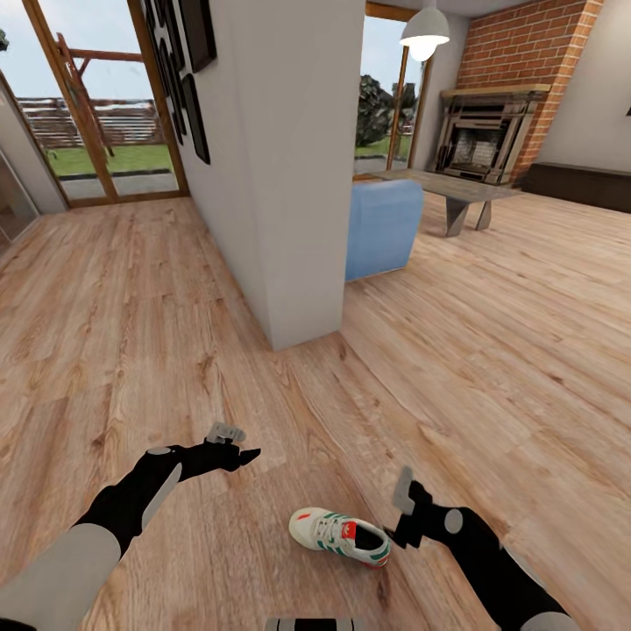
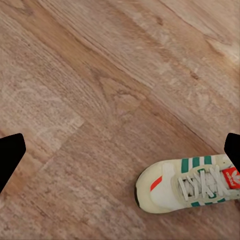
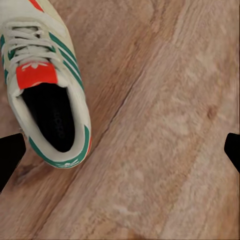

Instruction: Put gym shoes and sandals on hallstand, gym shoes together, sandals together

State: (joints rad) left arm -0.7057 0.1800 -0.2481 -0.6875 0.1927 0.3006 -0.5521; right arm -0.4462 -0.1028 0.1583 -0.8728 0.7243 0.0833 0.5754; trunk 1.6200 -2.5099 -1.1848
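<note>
left claw [image 1: 238,445] spread wide, empty, right claw [image 1: 401,517] likewise, beside gym shoe [image 1: 339,535]

Gym shoe [image 1: 339,536]: cream-white upper, green side stripes, red-orange tongue label, black lining, green-and-red-orange heel trim; corridor floor [image 1: 491,350]: light brown wood-grain planks with darker knots; partition wall [image 1: 280,166]: pale grey-white; armchair [image 1: 382,226]: light blue; fireplace surround [image 1: 526,53]: red-orange brick; left gripper [image 1: 235,449]: black with a grey part; right gripper [image 1: 405,515]: black and grey.
</note>
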